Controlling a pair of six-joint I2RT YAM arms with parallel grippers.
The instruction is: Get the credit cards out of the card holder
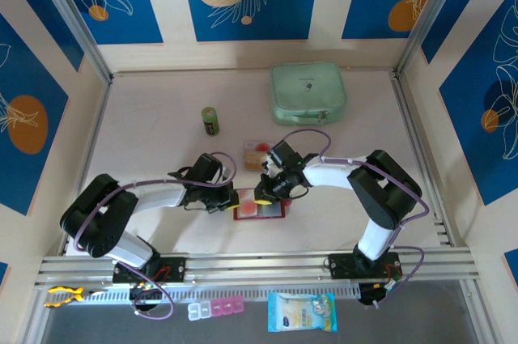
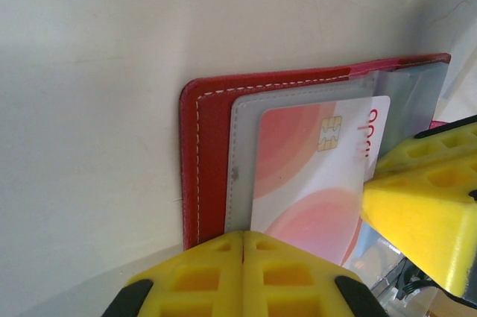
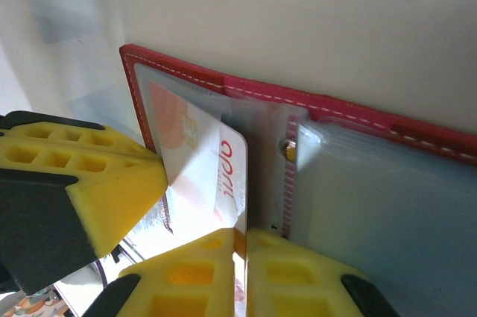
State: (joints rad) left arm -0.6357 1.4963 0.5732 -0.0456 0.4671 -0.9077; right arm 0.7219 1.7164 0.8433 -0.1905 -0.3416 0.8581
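The red card holder (image 1: 271,211) lies open on the table between both arms, its clear pockets (image 2: 240,153) facing up. A white credit card (image 2: 313,175) with pink circles and red lettering sticks partway out of the left pocket. My right gripper (image 3: 240,236) is shut on that card's (image 3: 201,160) free edge. My left gripper (image 2: 244,236) is shut with nothing between its fingers, tips resting on the holder's (image 2: 205,153) left half. In the top view the left gripper (image 1: 229,198) and right gripper (image 1: 265,193) meet over the holder. Another card (image 1: 257,153) lies loose on the table just behind.
A mint green zip case (image 1: 308,93) sits at the back right and a small green cylinder (image 1: 210,120) stands at the back left. Walls fence the table on three sides. A pill box (image 1: 215,309) and a blue packet (image 1: 301,312) lie below the front rail.
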